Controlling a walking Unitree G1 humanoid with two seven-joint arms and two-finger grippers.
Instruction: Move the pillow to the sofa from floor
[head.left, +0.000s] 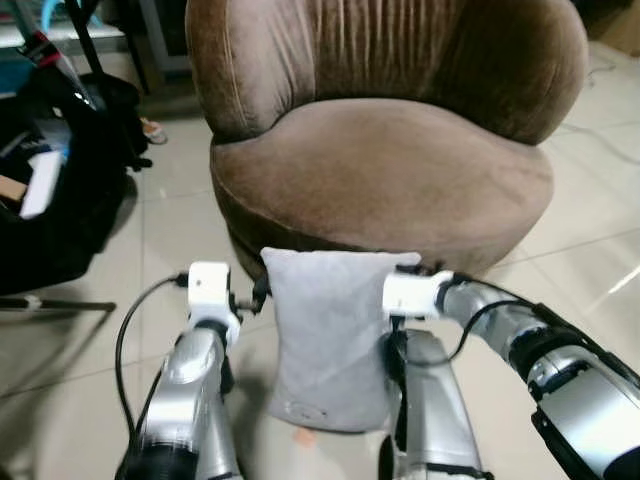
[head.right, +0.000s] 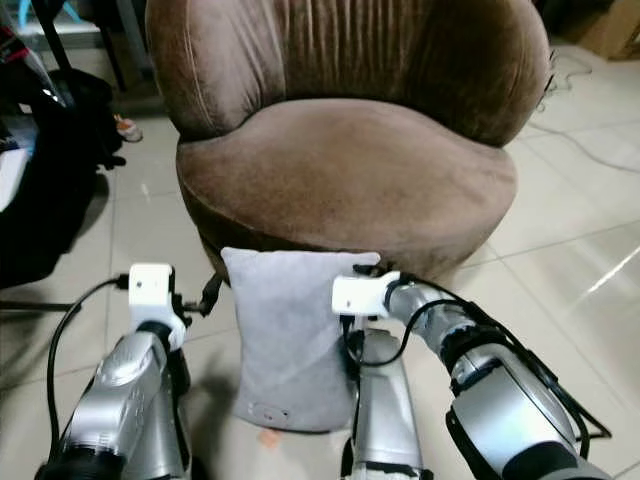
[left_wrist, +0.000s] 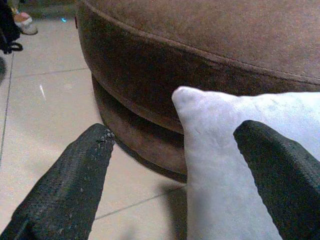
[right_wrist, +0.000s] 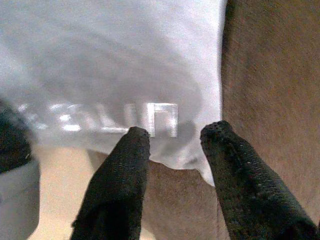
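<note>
A grey pillow (head.left: 330, 340) stands upright in front of the brown round sofa (head.left: 380, 170), its top edge about level with the base of the seat. My left gripper (head.left: 258, 293) is at the pillow's upper left corner, open wide; in the left wrist view that corner (left_wrist: 200, 115) lies between the two fingers (left_wrist: 75, 185). My right gripper (head.left: 418, 270) is at the upper right corner, fingers (right_wrist: 125, 175) apart, with the pillow's edge (right_wrist: 125, 75) and the sofa's brown fabric just beyond them. The pillow's lower end rests on the tiled floor.
A black bag or cart (head.left: 50, 200) with a metal frame stands on the left. A sandal (head.left: 152, 130) lies on the floor behind it. A thin cable (head.right: 590, 130) runs over the tiles to the right of the sofa.
</note>
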